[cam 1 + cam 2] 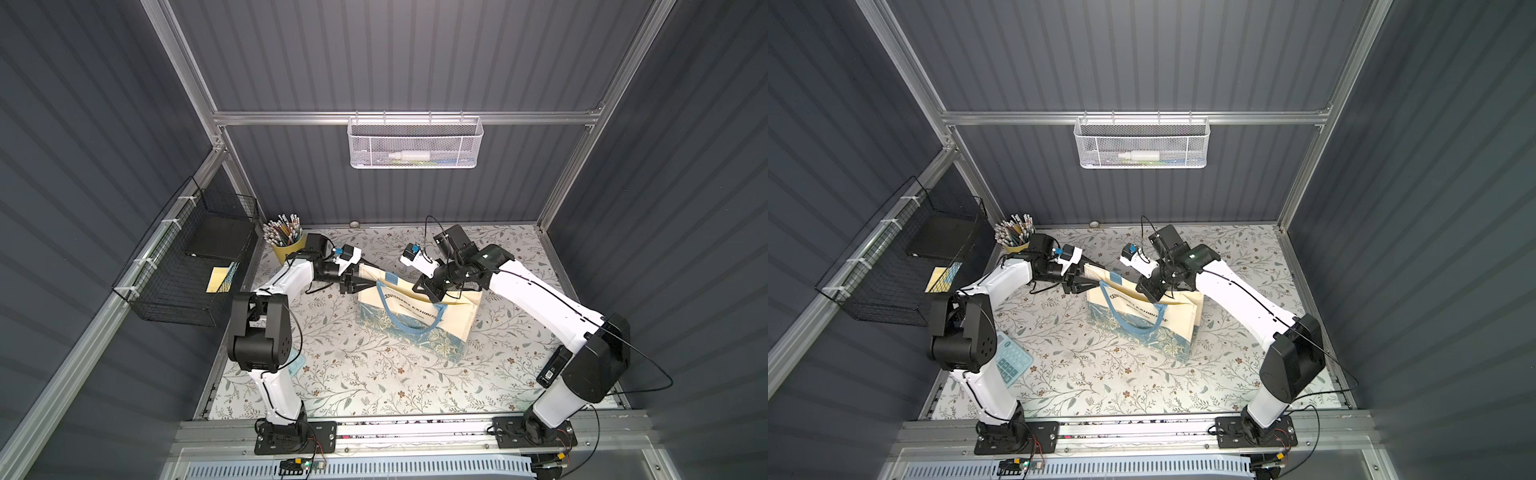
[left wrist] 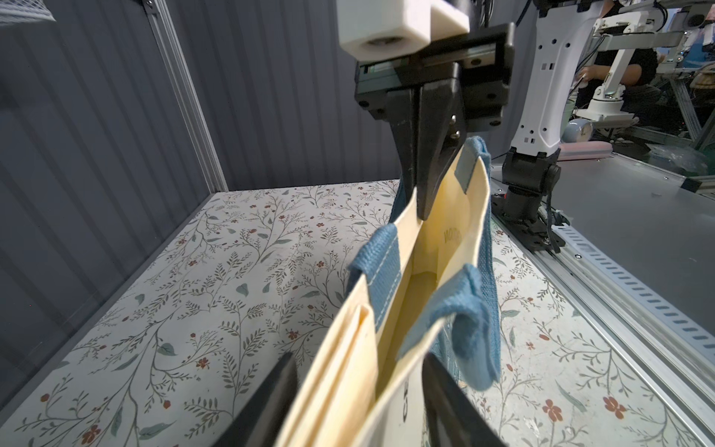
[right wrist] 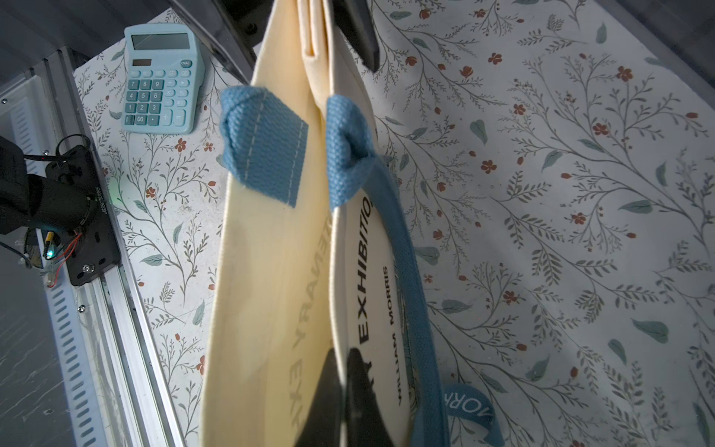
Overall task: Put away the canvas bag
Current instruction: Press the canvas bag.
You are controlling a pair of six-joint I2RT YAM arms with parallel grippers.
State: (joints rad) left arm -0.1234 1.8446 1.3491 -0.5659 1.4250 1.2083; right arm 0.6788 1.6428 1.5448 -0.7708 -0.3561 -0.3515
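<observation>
Canvas bag (image 3: 271, 290) shows black "WILLIAM MORRIS" lettering.

Bag, large print: "EXHIBITIO", black capitals on the outer face of the canvas bag (image 3: 309, 251), with the last letter behind the blue handle (image 3: 402, 251); right wrist view.
Bag, small print: "WILLIAM MORRIS", black, just beside the large line.
Bag, inner face: faint reversed letters showing through the cloth, about "ENARY EX".
Bag, top views: centre of the frame, "ENTENARY EXHIBI", crossed by the handle.
Bag, left wrist view: "CE".
Handle: white letters "ORR", cut off by a fold.
Calculator (image 3: 160, 79) keys: 7 8 9, 4 5 6, 1 2 3, 0, 00, "ON/AC".
</observation>
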